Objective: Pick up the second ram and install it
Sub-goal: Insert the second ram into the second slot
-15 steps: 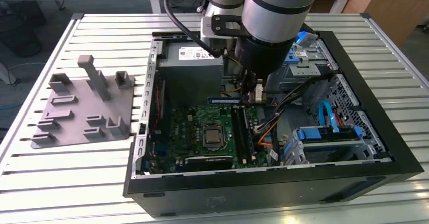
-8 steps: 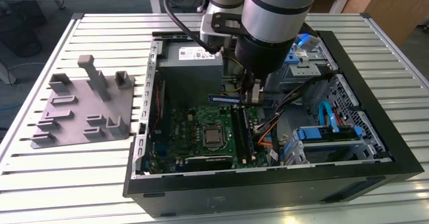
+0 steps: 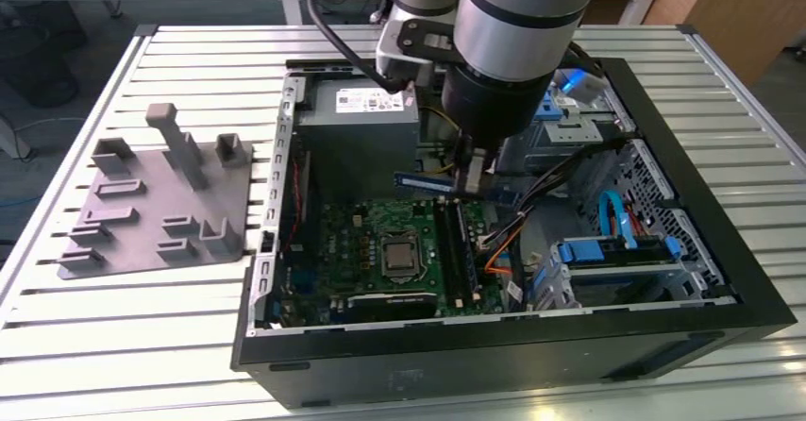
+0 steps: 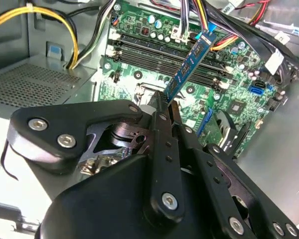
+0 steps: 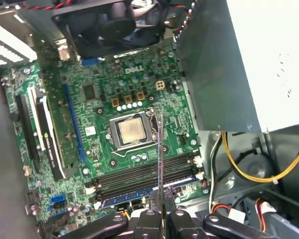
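Observation:
I hold the second ram [image 3: 424, 181], a thin bluish-green stick, in the air inside the open computer case, above the motherboard [image 3: 365, 251]. My gripper [image 3: 469, 177] is shut on it near its middle. In the second wrist view the ram [image 4: 190, 63] sticks out from my shut gripper [image 4: 165, 103] towards the long black memory slots [image 4: 159, 56]. In the first wrist view the ram [image 5: 160, 154] shows edge-on, rising from the gripper [image 5: 162, 213] and crossing over the memory slots [image 5: 144, 173]. The ram is clear of the slots. One slot [image 5: 129, 195] looks bluish, as if filled.
A grey power supply [image 3: 359, 124] stands close beside the arm. The bare processor [image 5: 131, 132] and a black fan [image 5: 114, 25] lie beyond the slots. Yellow cables [image 4: 65, 30] and blue drive latches [image 3: 617, 251] crowd the case. A grey plastic tray [image 3: 164, 204] rests outside on the slatted table.

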Motion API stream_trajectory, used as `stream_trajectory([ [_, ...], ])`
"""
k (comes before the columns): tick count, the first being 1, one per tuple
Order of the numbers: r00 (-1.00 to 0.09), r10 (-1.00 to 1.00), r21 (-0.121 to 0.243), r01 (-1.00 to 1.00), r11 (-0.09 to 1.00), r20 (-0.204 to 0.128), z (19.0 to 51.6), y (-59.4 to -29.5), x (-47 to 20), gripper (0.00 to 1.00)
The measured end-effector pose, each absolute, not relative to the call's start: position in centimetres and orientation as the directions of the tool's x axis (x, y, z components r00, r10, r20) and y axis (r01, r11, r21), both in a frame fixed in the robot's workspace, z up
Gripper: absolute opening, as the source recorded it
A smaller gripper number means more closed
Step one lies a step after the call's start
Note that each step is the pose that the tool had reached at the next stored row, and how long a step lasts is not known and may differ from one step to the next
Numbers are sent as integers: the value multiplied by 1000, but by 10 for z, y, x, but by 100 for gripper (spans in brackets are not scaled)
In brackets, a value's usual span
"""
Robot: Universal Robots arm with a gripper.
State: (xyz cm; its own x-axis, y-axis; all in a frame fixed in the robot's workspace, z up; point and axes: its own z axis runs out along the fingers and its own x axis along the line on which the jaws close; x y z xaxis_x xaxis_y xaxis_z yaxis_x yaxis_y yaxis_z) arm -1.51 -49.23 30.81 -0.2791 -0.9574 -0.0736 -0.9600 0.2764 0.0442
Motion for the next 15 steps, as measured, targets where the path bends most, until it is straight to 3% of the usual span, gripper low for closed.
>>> stream_trajectory([
  [15, -429, -900, 44, -903, 427, -74, 307, -492, -15, 14],
])
